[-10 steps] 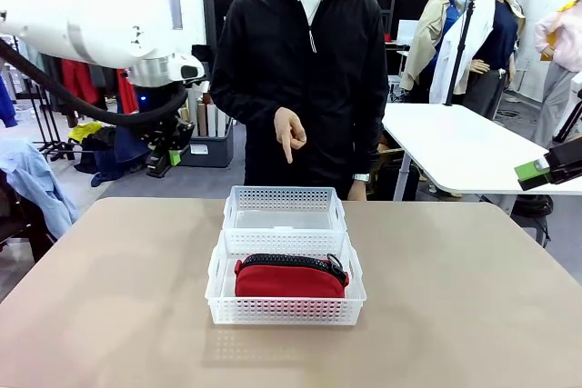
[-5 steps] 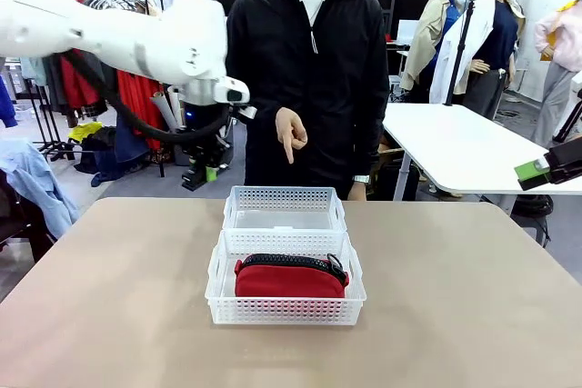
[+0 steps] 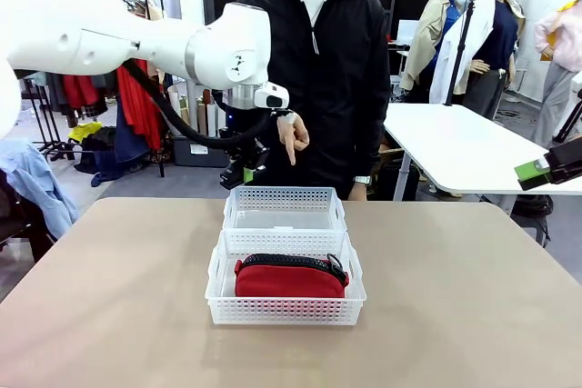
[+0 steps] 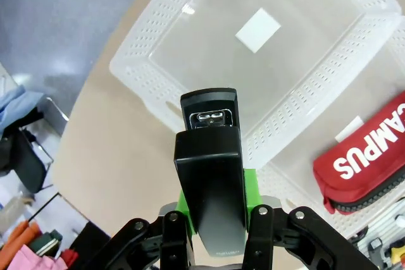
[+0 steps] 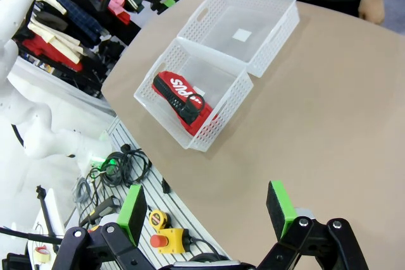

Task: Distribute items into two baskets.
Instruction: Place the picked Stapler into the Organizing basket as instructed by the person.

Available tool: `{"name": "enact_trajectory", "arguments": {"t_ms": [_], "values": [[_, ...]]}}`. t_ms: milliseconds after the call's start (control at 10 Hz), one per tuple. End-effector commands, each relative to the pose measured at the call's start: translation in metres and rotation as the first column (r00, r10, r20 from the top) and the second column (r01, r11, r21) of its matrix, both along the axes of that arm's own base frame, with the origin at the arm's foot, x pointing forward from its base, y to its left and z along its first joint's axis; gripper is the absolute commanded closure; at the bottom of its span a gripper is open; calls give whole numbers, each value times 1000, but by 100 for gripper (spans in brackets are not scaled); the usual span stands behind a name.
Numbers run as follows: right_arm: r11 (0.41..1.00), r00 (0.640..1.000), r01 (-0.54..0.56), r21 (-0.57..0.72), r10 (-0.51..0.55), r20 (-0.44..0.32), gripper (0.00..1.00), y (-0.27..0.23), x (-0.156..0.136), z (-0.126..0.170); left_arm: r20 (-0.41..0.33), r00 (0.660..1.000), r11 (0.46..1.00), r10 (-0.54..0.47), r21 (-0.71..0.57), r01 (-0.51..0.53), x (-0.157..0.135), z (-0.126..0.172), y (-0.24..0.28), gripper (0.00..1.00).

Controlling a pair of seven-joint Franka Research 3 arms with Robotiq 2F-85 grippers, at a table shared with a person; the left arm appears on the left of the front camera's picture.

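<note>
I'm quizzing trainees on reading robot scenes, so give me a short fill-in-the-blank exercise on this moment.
1. The red pouch lies in the ____ basket, the one closest to the robot.
2. The left gripper is shut on a black ____.
3. The right gripper has its jaws ____.
4. The far basket holds ____ items.

Missing words: near; stapler; open; no

Tan tabletop [image 3: 109, 297] with two white baskets
The far basket [image 3: 285, 209] and the near basket [image 3: 285, 306] sit at the middle, touching along their long sides; the near one holds a red pouch [image 3: 289, 277].
</note>
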State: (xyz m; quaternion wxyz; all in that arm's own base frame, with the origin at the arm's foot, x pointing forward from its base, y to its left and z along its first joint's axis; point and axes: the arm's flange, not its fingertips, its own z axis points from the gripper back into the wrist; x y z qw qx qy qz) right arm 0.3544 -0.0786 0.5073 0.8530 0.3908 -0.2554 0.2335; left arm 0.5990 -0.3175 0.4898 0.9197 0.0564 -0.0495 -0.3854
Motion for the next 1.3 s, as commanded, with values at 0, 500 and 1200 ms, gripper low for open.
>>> {"name": "enact_trajectory", "arguments": {"t_ms": [0, 500, 1200], "values": [[1000, 1000, -5, 26, 5, 23, 0, 1, 2, 1, -50, 996, 997, -74, 6, 74, 3, 0, -17, 100], [1000, 1000, -5, 26, 5, 23, 0, 1, 2, 1, -68, 982, 985, -174, -35, 172, 5, -36, -61, 100], [1000, 1000, -5, 26, 5, 23, 0, 1, 2, 1, -12, 943, 942, -332, -54, 331, 49, -87, -86, 100]]}}
